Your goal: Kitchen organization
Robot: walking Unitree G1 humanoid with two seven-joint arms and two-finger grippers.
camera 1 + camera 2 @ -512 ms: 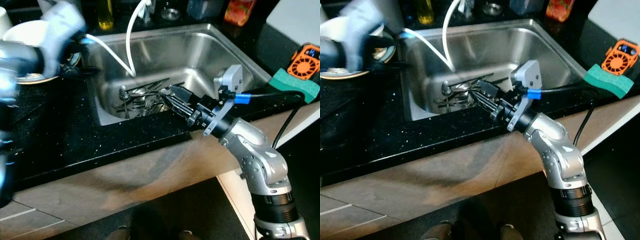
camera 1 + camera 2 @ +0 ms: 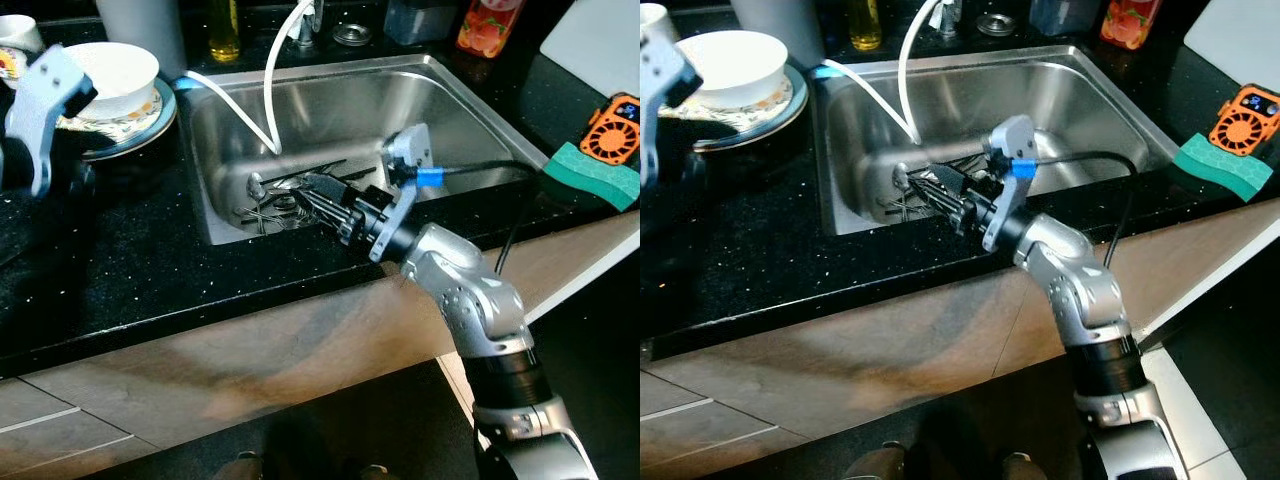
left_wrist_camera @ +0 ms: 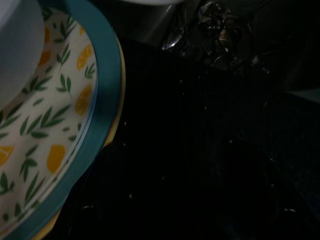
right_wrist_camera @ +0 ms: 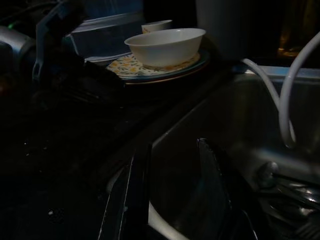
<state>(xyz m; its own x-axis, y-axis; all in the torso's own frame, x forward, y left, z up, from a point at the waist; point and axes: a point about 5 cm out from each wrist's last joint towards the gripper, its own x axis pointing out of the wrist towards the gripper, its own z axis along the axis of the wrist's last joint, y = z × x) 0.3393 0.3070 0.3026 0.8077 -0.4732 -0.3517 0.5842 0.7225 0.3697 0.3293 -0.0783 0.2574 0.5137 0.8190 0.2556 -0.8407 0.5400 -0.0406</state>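
Note:
A pile of metal cutlery (image 2: 275,190) lies on the bottom of the steel sink (image 2: 470,110). My right gripper (image 2: 305,188) reaches into the sink from the front edge, open, with its fingertips just above the pile and nothing between them. The right wrist view shows its two black fingers (image 4: 136,185) spread apart. On the black counter left of the sink a white bowl (image 2: 112,68) sits on a teal-rimmed plate (image 3: 75,115) printed with lemons. My left gripper (image 2: 50,150) hovers over the counter beside that plate.
A white hose (image 2: 270,90) loops into the sink. At the right lie a green sponge (image 2: 590,172) and an orange fan (image 2: 612,122). A yellow bottle (image 2: 224,25) and a red packet (image 2: 483,25) stand behind the sink. A cup (image 2: 15,35) sits far left.
The camera has shifted. My left arm has drawn back from over the plates to their left. My right gripper has reached a little further toward the cutlery.

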